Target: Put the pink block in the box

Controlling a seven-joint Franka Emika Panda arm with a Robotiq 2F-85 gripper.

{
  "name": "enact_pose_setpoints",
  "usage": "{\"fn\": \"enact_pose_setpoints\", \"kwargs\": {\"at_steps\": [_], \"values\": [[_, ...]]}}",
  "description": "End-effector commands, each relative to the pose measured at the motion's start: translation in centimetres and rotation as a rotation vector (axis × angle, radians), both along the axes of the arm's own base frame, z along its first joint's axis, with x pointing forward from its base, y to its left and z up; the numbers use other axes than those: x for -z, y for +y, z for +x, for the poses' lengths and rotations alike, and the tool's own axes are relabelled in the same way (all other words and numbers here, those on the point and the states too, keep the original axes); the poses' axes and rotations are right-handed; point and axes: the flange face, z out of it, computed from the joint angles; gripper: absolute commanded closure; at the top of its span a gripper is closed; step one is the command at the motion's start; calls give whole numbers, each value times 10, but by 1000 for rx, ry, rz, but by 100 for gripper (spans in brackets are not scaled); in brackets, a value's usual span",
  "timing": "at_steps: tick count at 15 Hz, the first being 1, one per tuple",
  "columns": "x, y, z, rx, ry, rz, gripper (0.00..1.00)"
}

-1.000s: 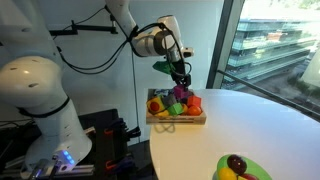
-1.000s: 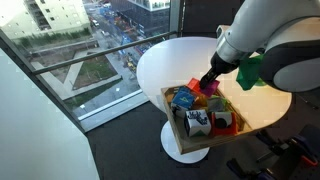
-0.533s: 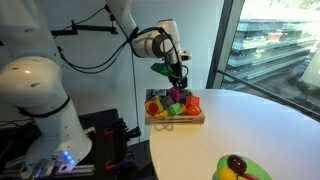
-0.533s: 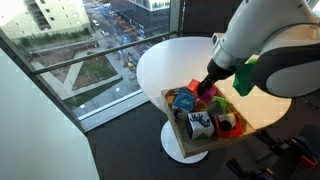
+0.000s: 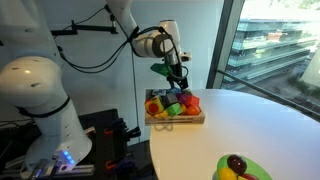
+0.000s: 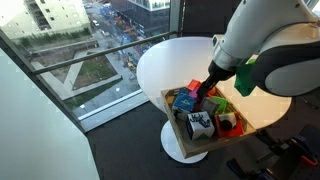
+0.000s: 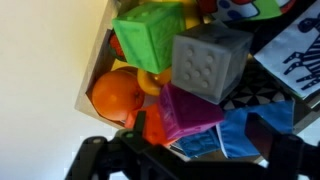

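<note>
The pink block [image 7: 190,112] lies tilted on the pile of toys inside the box [image 7: 96,70], a shallow wooden tray at the table's edge. It rests against a grey studded cube [image 7: 210,62], an orange piece [image 7: 115,95] and a blue block [image 7: 235,135]. My gripper [image 7: 203,128] hangs just above it, open, with its dark fingers [image 7: 133,135] standing clear on both sides. In both exterior views the gripper [image 5: 178,78] [image 6: 208,86] hovers over the box [image 5: 176,120] [image 6: 178,128], and the pink block [image 5: 176,95] shows below the fingers.
A lime-green bowl [image 5: 243,168] with fruit stands at the near edge of the round white table [image 5: 250,125]. The box also holds a green cube [image 7: 148,40] and a black-and-white patterned block [image 6: 198,124]. A window wall runs beside the table.
The jaws have opened and the pink block now lies loose on the toys in the box. The arm has hardly moved.
</note>
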Motion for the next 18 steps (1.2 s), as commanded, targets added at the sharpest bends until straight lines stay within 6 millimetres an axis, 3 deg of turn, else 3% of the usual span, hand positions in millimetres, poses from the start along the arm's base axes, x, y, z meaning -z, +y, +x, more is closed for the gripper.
{"fn": "enact_pose_setpoints", "kwargs": {"at_steps": [1,8,18], "values": [[-16,-4,1,-7,12,12,0],[-38,-23,-4,12,85,43,0],[-70,-88,-21,36,232,18,0]]}}
